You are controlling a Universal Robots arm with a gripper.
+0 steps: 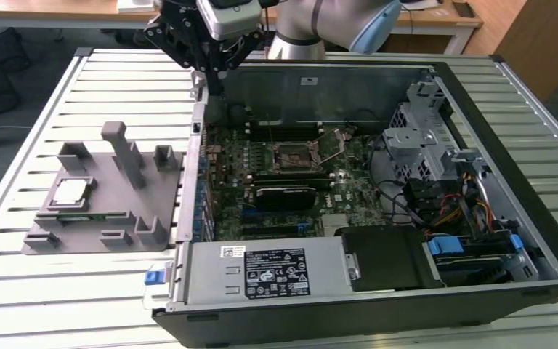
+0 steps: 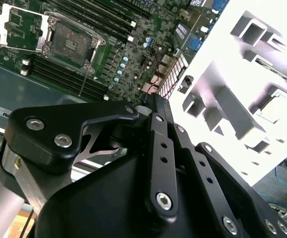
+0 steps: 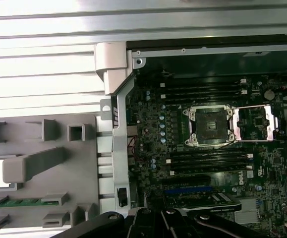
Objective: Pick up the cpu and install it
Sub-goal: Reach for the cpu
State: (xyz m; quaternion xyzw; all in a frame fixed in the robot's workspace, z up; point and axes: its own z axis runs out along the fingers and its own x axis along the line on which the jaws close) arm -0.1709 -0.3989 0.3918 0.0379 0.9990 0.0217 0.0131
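Black gripper (image 1: 215, 71) hangs over a corner of the case (image 1: 357, 86), pressed together and empty; the cpu (image 1: 70, 193) lies on the grey fixture (image 1: 153, 198).

The open black metal computer case (image 1: 357, 323) stands on the slatted silver metal table (image 1: 27, 298). On the exterior view's left of the case, just beside its wall, the grey plastic fixture block (image 1: 95, 236) lies on the table. The small flat square silvery cpu (image 1: 70, 191) rests in a recess of the fixture, on the side away from the case.

Inside the case:
- The green motherboard (image 1: 259, 218) lies flat on the floor.
- The black square socket frame with a metal lever (image 1: 296, 154) sits on the board, toward the case's far wall.
- The silver metal power supply box (image 1: 259, 270) sits along the near wall.
- The grey metal drive cage (image 1: 420, 134) stands at the exterior view's right side.

The black gripper (image 1: 213, 65) hangs above the case's far corner on the exterior view's left.
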